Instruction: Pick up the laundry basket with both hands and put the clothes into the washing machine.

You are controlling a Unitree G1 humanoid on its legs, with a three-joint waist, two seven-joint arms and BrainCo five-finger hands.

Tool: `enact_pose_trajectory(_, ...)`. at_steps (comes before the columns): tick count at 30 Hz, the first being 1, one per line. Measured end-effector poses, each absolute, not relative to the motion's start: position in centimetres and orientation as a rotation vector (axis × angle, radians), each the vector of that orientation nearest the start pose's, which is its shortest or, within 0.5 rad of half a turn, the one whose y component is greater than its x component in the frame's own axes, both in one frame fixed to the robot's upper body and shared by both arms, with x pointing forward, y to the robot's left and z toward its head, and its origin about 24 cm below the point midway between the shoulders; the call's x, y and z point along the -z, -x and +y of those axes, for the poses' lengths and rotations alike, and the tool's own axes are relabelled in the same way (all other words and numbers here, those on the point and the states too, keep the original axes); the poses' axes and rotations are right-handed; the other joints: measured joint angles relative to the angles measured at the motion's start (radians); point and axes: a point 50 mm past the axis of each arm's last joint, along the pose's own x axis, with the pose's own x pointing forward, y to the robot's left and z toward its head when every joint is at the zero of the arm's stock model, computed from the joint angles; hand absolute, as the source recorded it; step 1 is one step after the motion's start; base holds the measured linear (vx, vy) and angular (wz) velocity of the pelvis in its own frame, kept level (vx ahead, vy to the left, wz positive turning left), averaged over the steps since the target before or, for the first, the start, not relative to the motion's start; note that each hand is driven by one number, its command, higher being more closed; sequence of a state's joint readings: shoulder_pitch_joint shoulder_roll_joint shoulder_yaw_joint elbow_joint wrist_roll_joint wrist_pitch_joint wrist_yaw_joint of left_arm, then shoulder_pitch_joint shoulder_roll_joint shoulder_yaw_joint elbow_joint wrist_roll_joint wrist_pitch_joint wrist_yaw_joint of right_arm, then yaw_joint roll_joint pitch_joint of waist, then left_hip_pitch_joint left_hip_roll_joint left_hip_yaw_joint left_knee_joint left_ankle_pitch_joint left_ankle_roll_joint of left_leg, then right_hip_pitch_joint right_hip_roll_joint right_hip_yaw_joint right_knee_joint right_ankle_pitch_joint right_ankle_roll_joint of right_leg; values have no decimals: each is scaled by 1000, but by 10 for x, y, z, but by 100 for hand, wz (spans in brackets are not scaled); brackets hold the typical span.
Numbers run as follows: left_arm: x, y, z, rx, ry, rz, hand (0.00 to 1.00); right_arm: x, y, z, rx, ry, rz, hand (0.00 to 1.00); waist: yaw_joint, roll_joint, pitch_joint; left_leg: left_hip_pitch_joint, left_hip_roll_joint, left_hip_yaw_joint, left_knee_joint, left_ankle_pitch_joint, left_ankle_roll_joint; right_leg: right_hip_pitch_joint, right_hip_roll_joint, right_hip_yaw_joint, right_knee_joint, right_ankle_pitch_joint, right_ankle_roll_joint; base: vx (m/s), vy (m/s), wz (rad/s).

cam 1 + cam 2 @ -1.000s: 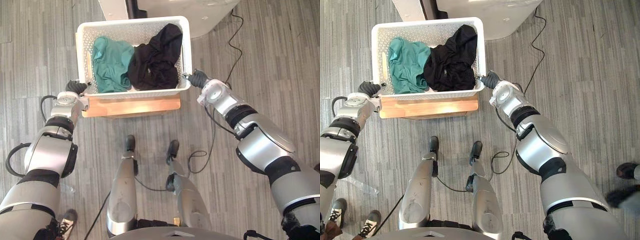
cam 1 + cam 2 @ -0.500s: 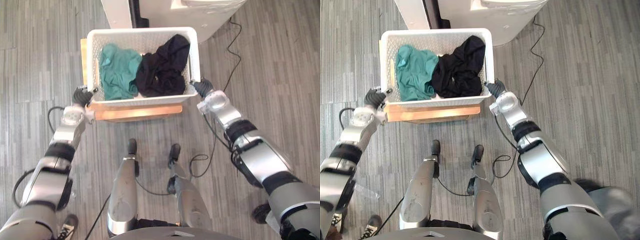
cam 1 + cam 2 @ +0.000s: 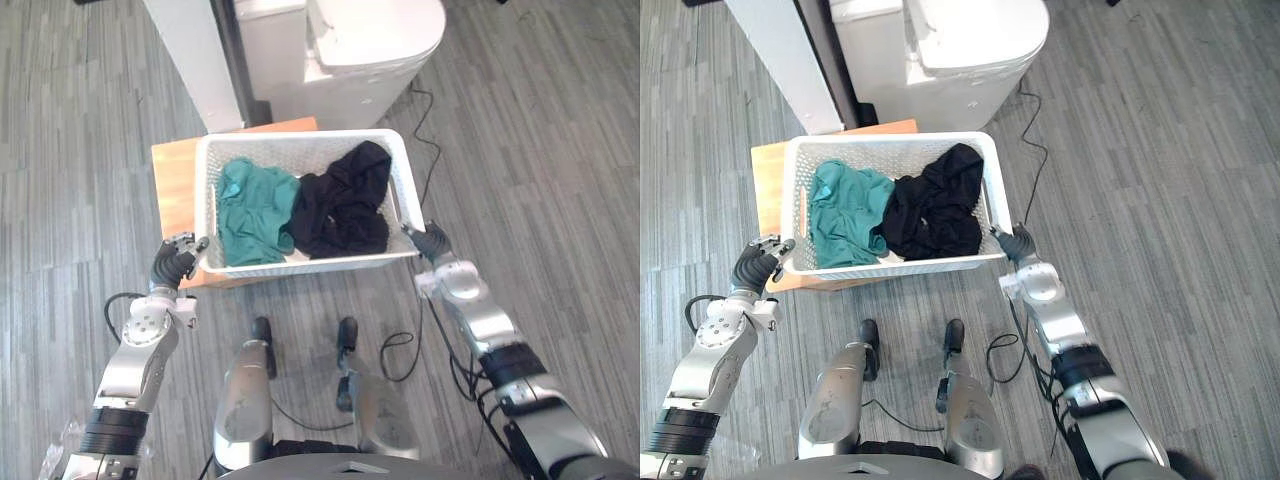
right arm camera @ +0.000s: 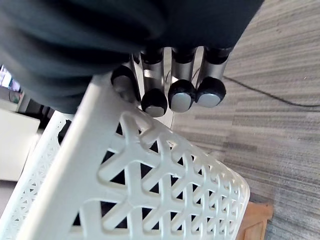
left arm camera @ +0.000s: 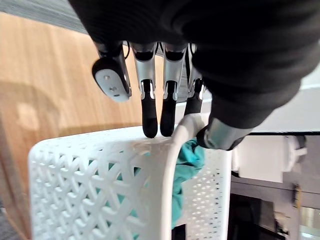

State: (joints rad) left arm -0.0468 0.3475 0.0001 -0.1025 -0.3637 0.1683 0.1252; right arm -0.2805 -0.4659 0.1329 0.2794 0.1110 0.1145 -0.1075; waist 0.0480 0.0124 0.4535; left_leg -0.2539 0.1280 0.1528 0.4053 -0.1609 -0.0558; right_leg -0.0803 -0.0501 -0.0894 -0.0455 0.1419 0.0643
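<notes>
Basket [image 3: 300, 267] with teal and black clothes [image 3: 340, 215] was over wooden stand [image 3: 172, 190], near white toilet [image 3: 350, 50]. Left hand [image 3: 172, 266] and right hand [image 3: 434, 243] each curled round an end rim.

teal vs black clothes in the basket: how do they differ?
The teal garment fills the half of the laundry basket on the robot's left; the black garment fills the right half. The black garment rises almost to the rim at the far right corner; the teal garment sits lower. Both lie crumpled and touch mid-basket. The left hand and the right hand grip the rim.
</notes>
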Motion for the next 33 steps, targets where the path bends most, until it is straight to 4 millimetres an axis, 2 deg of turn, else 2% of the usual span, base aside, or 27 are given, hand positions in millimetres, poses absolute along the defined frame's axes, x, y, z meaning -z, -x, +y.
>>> enact_pose_trajectory(2, -75, -262, 201, -57, 40, 13, 100, -41, -289, -228, 81, 345, 175, 100, -17, -2, -34, 19, 2, 17, 15, -22, 5, 0, 0, 23, 24, -30, -16, 53, 46, -26)
enact_pose_trajectory(4, -67, -253, 198, -75, 88, 32, 100, -22, -263, -226, 82, 282, 235, 100, -56, -1, -103, 40, 12, 52, 41, -64, 11, 0, 1, 38, 41, -38, -12, 80, 69, -50)
enact_pose_trajectory(5, -64, -249, 198, -81, 94, 38, 100, -19, -257, -226, 79, 272, 243, 100, -63, -2, -114, 51, 19, 69, 47, -75, 14, 0, 4, 45, 47, -37, -12, 74, 73, -77)
enact_pose_trajectory(7, -51, -235, 200, -95, 122, 80, 100, -14, -241, -225, 73, 249, 259, 100, -86, 5, -145, 113, 53, 146, 59, -122, 25, 1, 29, 37, 69, -7, -30, 51, 82, -110)
enact_pose_trajectory(8, -48, -232, 201, -103, 131, 92, 100, -13, -239, -224, 70, 247, 260, 100, -91, 7, -151, 132, 62, 170, 52, -132, 33, 6, 38, 21, 58, 15, -41, 27, 72, -132)
enact_pose_trajectory(9, -42, -226, 203, -117, 143, 116, 100, -11, -236, -222, 72, 241, 265, 100, -94, 6, -169, 171, 81, 233, 19, -133, 39, 23, 50, -31, 14, 62, -83, 42, 55, -142)
enact_pose_trajectory(10, -37, -221, 205, -136, 164, 131, 100, -10, -233, -219, 75, 231, 263, 100, -93, 6, -179, 213, 97, 306, 4, -127, 39, 27, 40, -155, 61, -2, -134, 60, 56, -141)
enact_pose_trajectory(11, -34, -218, 206, -147, 172, 140, 100, -9, -232, -217, 77, 232, 263, 100, -96, 4, -181, 238, 99, 337, -3, -128, 40, 33, 35, -213, 79, -33, -139, 99, 62, -124)
enact_pose_trajectory(13, -25, -210, 208, -182, 207, 168, 100, -4, -225, -211, 94, 204, 273, 100, -96, 3, -218, 276, 97, 397, -6, -129, 43, 69, 38, -287, 54, -65, -126, 138, 25, -100)
enact_pose_trajectory(14, -22, -209, 206, -198, 222, 172, 100, -2, -216, -208, 108, 184, 279, 100, -103, 7, -233, 287, 96, 393, -1, -133, 34, 90, 48, -272, 15, -39, -87, 145, -38, -63)
enact_pose_trajectory(16, -17, -208, 204, -206, 230, 185, 100, 0, -207, -208, 115, 196, 291, 100, -109, 19, -241, 295, 110, 376, 28, -138, 17, 110, 68, -251, -6, -48, -81, 96, -46, -32)
enact_pose_trajectory(18, -9, -206, 203, -214, 233, 215, 100, 1, -206, -208, 111, 205, 301, 100, -102, 21, -242, 291, 143, 351, 122, -133, 9, 139, 83, -213, -21, -54, -85, 75, -53, -61)
enact_pose_trajectory(19, -1, -200, 203, -227, 242, 250, 100, -1, -206, -208, 112, 204, 297, 100, -96, 27, -242, 273, 181, 318, 244, -119, 20, 166, 102, -169, -24, -56, -91, 83, -47, -111)
enact_pose_trajectory(20, 8, -193, 203, -240, 252, 290, 100, -4, -206, -207, 111, 205, 286, 100, -90, 31, -240, 226, 213, 262, 402, -76, 63, 188, 116, -114, -16, -63, -100, 102, -16, -138)
enact_pose_trajectory(22, 16, -184, 201, -254, 267, 327, 100, -11, -207, -207, 116, 207, 259, 100, -75, 32, -240, 170, 198, 156, 532, -107, 59, 189, 124, -28, 12, -70, -103, 73, 64, -155)
enact_pose_trajectory(23, 21, -176, 200, -268, 278, 351, 100, -22, -209, -205, 116, 221, 210, 100, -58, 33, -239, 142, 147, 53, 529, -145, 40, 183, 126, 62, 34, -69, -108, 38, 118, -168)
enact_pose_trajectory(24, 23, -174, 200, -272, 281, 359, 100, -26, -210, -205, 114, 232, 193, 100, -53, 35, -239, 139, 122, 10, 493, -157, 34, 180, 128, 94, 39, -70, -107, -17, 249, -207)
enact_pose_trajectory(25, 24, -169, 199, -279, 284, 370, 100, -32, -212, -204, 112, 241, 166, 100, -42, 36, -241, 137, 73, -81, 374, -171, 19, 159, 134, 157, 42, -75, -103, -57, 250, -152)
enact_pose_trajectory(26, 24, -166, 199, -282, 287, 369, 100, -35, -213, -203, 110, 243, 151, 100, -40, 45, -247, 136, 54, -130, 306, -176, 11, 148, 140, 188, 41, -75, -104, -92, 349, -197)
enact_pose_trajectory(27, 21, -164, 199, -285, 292, 357, 100, -40, -216, -203, 109, 248, 128, 100, -33, 67, -263, 136, 20, -224, 173, -178, 6, 114, 146, 226, 34, -74, -105, -95, 328, -210)
enact_pose_trajectory(28, 15, -164, 199, -287, 294, 331, 100, -44, -216, -203, 103, 259, 110, 100, -16, 104, -285, 125, 11, -258, 88, -139, -26, 87, 157, 259, 7, -69, -94, -81, 330, -214)
enact_pose_trajectory(29, 13, -164, 200, -291, 293, 322, 100, -43, -215, -202, 100, 255, 114, 100, -8, 104, -293, 117, 18, -231, 77, -136, -19, 86, 155, 276, -16, -67, -80, -10, 280, -162)
enact_pose_trajectory(30, 10, -164, 204, -288, 273, 311, 100, -40, -213, -200, 109, 228, 122, 100, -25, 98, -306, 101, 29, -182, 54, -129, -7, 49, 140, 261, 18, -55, -58, 116, 243, -84)
enact_pose_trajectory(31, 7, -169, 205, -272, 256, 296, 100, -36, -209, -200, 128, 205, 140, 100, -43, 71, -317, 89, 0, -164, 19, -108, 3, 48, 102, 242, 46, -51, -51, 169, 220, -52)
enact_pose_trajectory(32, 6, -169, 206, -266, 250, 294, 100, -34, -206, -202, 136, 202, 150, 100, -44, 48, -330, 81, -20, -143, 4, -98, 9, 48, 74, 233, 29, -77, -25, 217, 189, -48)
enact_pose_trajectory(33, 6, -171, 204, -258, 253, 292, 100, -33, -205, -203, 136, 199, 156, 100, -42, 30, -334, 79, -39, -126, -14, -78, 21, 34, 51, 241, 6, -45, 3, 185, 172, -40)
